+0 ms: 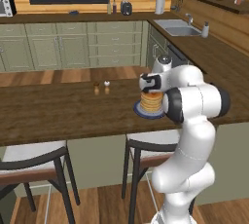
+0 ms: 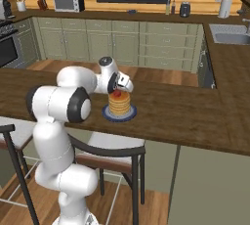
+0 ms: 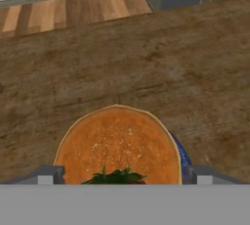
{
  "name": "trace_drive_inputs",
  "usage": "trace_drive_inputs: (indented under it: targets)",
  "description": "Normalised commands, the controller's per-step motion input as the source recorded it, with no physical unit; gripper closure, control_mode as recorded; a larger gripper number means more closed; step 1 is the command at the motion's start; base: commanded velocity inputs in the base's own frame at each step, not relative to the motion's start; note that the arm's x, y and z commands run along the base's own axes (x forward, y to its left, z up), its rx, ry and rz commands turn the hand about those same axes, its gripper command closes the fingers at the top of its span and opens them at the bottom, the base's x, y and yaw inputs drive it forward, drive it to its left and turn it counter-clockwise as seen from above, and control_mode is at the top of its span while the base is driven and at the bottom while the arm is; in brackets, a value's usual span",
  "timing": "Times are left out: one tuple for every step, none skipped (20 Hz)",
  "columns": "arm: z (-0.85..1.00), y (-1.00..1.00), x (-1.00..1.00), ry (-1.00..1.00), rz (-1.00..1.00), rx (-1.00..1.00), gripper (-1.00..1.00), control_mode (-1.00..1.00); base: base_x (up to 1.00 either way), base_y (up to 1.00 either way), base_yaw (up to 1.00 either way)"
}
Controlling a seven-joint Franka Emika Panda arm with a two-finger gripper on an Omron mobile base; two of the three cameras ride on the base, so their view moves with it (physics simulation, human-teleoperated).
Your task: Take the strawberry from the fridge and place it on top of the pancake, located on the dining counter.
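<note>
While half-hidden from the left — strawberry [image 2: 116, 93] atop pancake [image 2: 119, 103], fingers [image 3: 45, 175] spread wide apart.

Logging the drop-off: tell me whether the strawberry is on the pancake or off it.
On. The strawberry sits atop the pancake; the gripper is open around it.

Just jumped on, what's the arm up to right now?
The gripper hangs open right above the pancake on the dining counter. The strawberry sits on top of the stack, between the spread fingers and not gripped. The placement looks done; backing the hand away seems the likely next move.
</note>
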Motion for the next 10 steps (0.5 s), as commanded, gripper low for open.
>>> trace_drive_inputs:
  targets:
    - [0.35,0.00,-0.22,0.00,-0.05,0.00,-1.00,-1.00,0.00,0.00,0.00]
    - [0.39,0.00,-0.26,0.00,-0.05,0.00,-1.00,-1.00,0.00,0.00,0.00]
    - [0.46,0.00,-0.37,0.00,-0.06,0.00,-1.00,-1.00,0.00,0.00,0.00]
    - [0.43,0.00,-0.39,0.00,-0.06,0.00,-1.00,-1.00,0.00,0.00,0.00]
    - [0.48,0.00,-0.46,0.00,-0.06,0.00,-1.00,-1.00,0.00,0.00,0.00]
    - [0.49,0.00,-0.46,0.00,-0.06,0.00,-1.00,-1.00,0.00,0.00,0.00]
    - [0.47,0.00,-0.48,0.00,-0.06,0.00,-1.00,-1.00,0.00,0.00,0.00]
    - [0.46,0.00,-0.50,0.00,-0.06,0.00,-1.00,-1.00,0.00,0.00,0.00]
    - [0.46,0.00,-0.53,0.00,-0.07,0.00,-1.00,-1.00,0.00,0.00,0.00]
    - [0.49,0.00,-0.54,0.00,-0.06,0.00,-1.00,-1.00,0.00,0.00,0.00]
